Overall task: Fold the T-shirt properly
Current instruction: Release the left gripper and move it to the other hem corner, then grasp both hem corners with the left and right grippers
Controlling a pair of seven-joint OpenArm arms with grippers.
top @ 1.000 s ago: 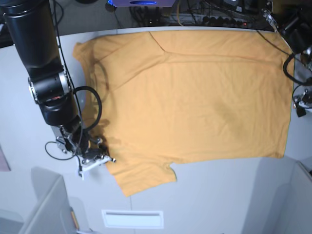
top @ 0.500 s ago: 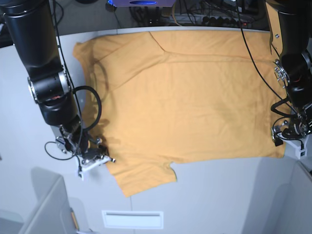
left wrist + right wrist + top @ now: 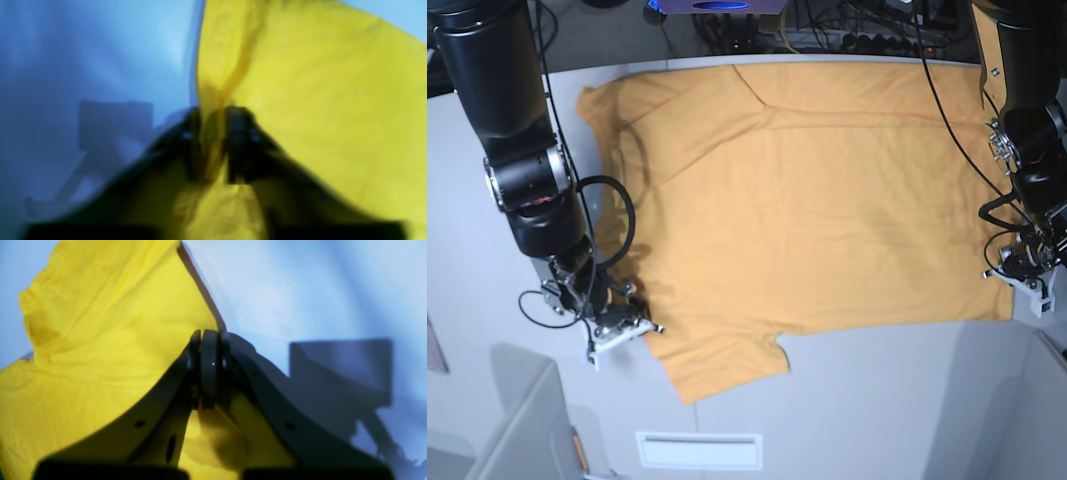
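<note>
Gripping the T-shirt (image 3: 817, 200) at two places, I have my arms at opposite ends of the cloth. My left gripper (image 3: 213, 143) has its jaws closed on a pinched ridge of yellow-orange fabric, which rises in a fold between them; in the base view this gripper (image 3: 1025, 275) sits at the shirt's near right corner, at the hem. My right gripper (image 3: 208, 370) is clamped tight, jaws pressed together, with a bit of the cloth showing just behind them and the sleeve spreading away to the left; in the base view it (image 3: 622, 325) rests at the near left, right against the lower sleeve. The shirt itself lies spread flat on the pale table (image 3: 877, 400), collar to the left, hem to the right, with a few soft creases across its middle.
</note>
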